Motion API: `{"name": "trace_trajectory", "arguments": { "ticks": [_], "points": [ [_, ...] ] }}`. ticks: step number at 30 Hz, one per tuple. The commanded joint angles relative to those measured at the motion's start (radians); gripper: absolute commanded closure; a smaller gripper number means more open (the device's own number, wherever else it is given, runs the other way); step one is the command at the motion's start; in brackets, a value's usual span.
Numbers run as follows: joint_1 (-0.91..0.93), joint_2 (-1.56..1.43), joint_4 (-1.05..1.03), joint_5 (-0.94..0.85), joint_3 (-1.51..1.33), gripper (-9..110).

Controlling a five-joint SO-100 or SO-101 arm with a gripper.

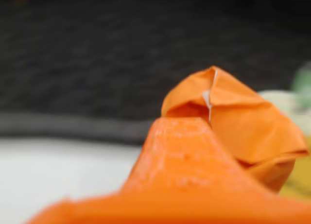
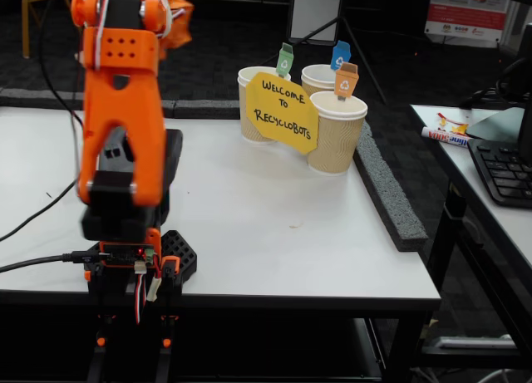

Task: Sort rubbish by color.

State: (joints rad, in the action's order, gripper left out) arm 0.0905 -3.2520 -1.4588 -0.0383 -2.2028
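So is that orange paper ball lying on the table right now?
No, the orange paper wad is pinched in the gripper, raised high above the white table.

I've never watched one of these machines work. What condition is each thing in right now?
Orange paper wad: crumpled, gripped, lifted high off the table.
End effector: closed on the orange paper wad.
Three paper cups: upright, clustered at the table's far edge, each carrying a coloured tag.
Yellow welcome sign: standing against the cups.
Table: mostly bare.

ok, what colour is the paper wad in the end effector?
Orange; the crumpled paper wad shows best in the wrist view, pinched by the end effector.
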Motion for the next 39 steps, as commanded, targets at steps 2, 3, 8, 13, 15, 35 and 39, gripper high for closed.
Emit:
{"name": "trace_trajectory", "arguments": {
  "ticks": [2, 3, 8, 13, 15, 35, 39],
  "points": [
    [0.239, 0.037, 0.051, -0.012, 0.018, 101],
    [0.276, 0.037, 0.057, -0.014, 0.018, 101],
    [0.442, 0.037, 0.069, -0.018, 0.009, 101],
    [0.532, 0.037, 0.058, -0.020, 0.008, 101],
    [0.552, 0.037, 0.041, -0.020, 0.015, 101],
    [0.729, 0.037, -0.014, -0.020, 0.054, 101],
    [0.735, 0.037, -0.025, -0.020, 0.054, 101]
  ]
}}
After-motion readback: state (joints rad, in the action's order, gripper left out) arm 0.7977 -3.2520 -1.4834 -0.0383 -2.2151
